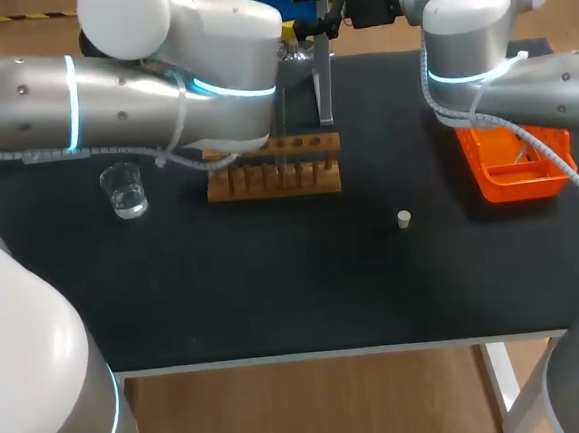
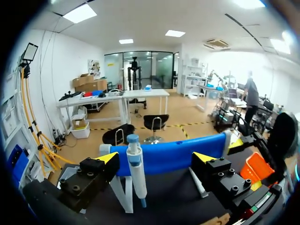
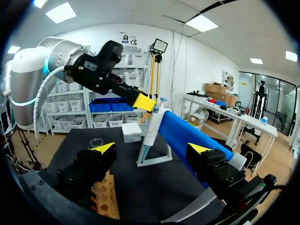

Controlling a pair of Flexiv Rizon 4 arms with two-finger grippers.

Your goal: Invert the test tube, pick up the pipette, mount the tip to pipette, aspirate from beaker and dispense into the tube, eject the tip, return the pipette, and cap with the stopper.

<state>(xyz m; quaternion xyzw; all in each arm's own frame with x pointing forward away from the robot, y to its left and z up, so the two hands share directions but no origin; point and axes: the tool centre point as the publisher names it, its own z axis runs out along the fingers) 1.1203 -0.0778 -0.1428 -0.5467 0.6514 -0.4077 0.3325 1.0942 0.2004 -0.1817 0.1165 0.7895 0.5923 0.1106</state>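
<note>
Hanging over the table's far edge, the left gripper [image 2: 154, 159] stands wide open, the pipette [image 2: 137, 173] on its stand [image 2: 123, 197] just ahead between the spread fingers, gripped by neither. The right gripper [image 3: 151, 149] gapes open too, holding nothing. Nearer, a wooden rack [image 1: 274, 173] sits mid-table, a beaker [image 1: 125, 189] to its left, a stopper [image 1: 404, 219] to its right, an orange tray [image 1: 516, 164] farther right.

Black mat [image 1: 276, 298], orange tray [image 1: 508, 184], brown wooden rack [image 1: 274, 183], white stopper [image 1: 404, 219]
</note>
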